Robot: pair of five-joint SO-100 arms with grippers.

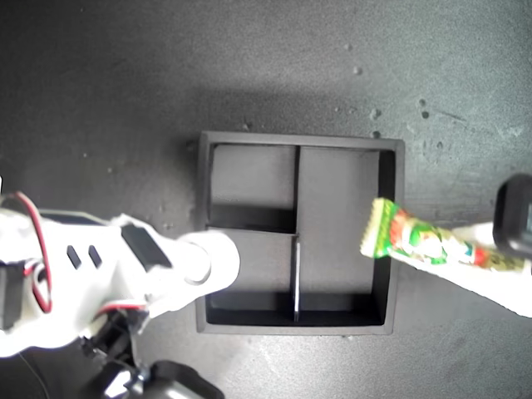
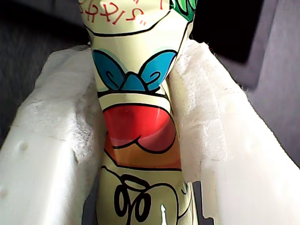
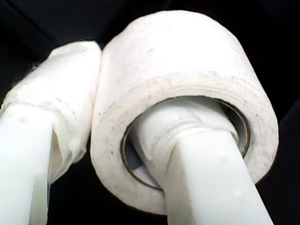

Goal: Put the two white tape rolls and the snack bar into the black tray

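Note:
The black tray [image 1: 396, 216] sits in the middle of the exterior view. My first gripper [image 1: 478, 259] comes in from the exterior view's right, shut on the snack bar [image 1: 420, 243]. The bar's crimped free end hangs over the tray's right wall. In the first wrist view the snack bar [image 2: 138, 126] is squeezed between the padded fingers [image 2: 56, 140] of my first gripper [image 2: 140, 117]. My second gripper [image 1: 199, 259] holds one white tape roll [image 1: 218, 256] over the tray's lower left compartment. My second gripper [image 3: 117, 98] has one finger through the tape roll [image 3: 187, 56] and one outside. The other tape roll is out of view.
The tray rests on a dark grey mat [image 1: 125, 100] with small specks. The second arm's white body and red wires [image 1: 37, 266] fill the exterior view's lower left. The tray compartments that show hold nothing.

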